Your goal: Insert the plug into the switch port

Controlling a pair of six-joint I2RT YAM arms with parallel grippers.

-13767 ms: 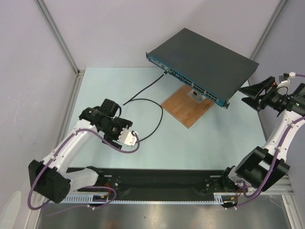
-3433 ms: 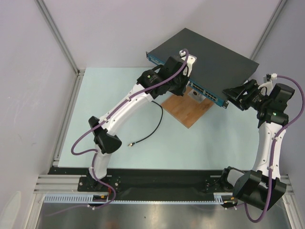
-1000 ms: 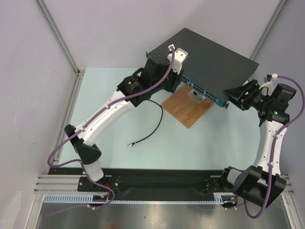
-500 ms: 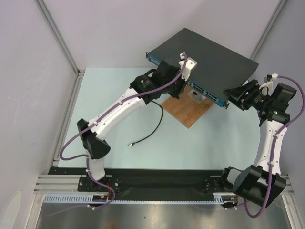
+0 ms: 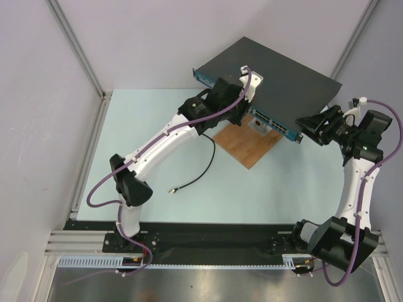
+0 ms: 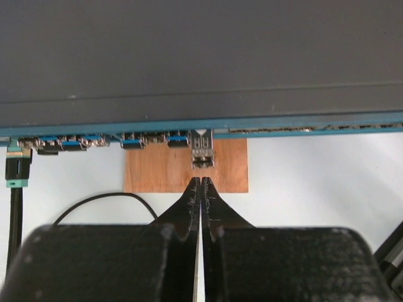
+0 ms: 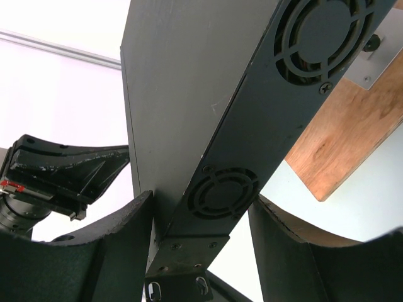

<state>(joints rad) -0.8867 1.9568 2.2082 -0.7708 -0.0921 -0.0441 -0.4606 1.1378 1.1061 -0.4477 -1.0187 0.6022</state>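
The switch (image 5: 277, 69) (image 6: 201, 56) (image 7: 182, 82) sits well above a wooden board (image 5: 245, 145) (image 6: 157, 170), blue front face (image 5: 271, 119) toward me. A black plug with a teal tab (image 6: 17, 170) sits in a port at the face's far left, and its cable (image 5: 211, 151) (image 6: 94, 200) trails down to a loose end (image 5: 170, 189) on the table. My left gripper (image 6: 201, 179) is shut with nothing in it. Its tips sit just short of a small silver piece (image 6: 202, 151) at the face. My right gripper (image 5: 310, 128) (image 7: 201, 198) clamps the switch's right end.
Metal frame posts (image 5: 75, 50) and pale walls close in the left, back and right. A black mounting rail (image 5: 208, 242) runs along the near edge. The left arm's wrist (image 7: 56, 170) shows beyond the switch's top in the right wrist view.
My left arm has risen from low over the table on the left up to the switch's front face, and its jaws have closed. The right arm has moved in and closed on the switch's right end; the cable's loose end has not moved.
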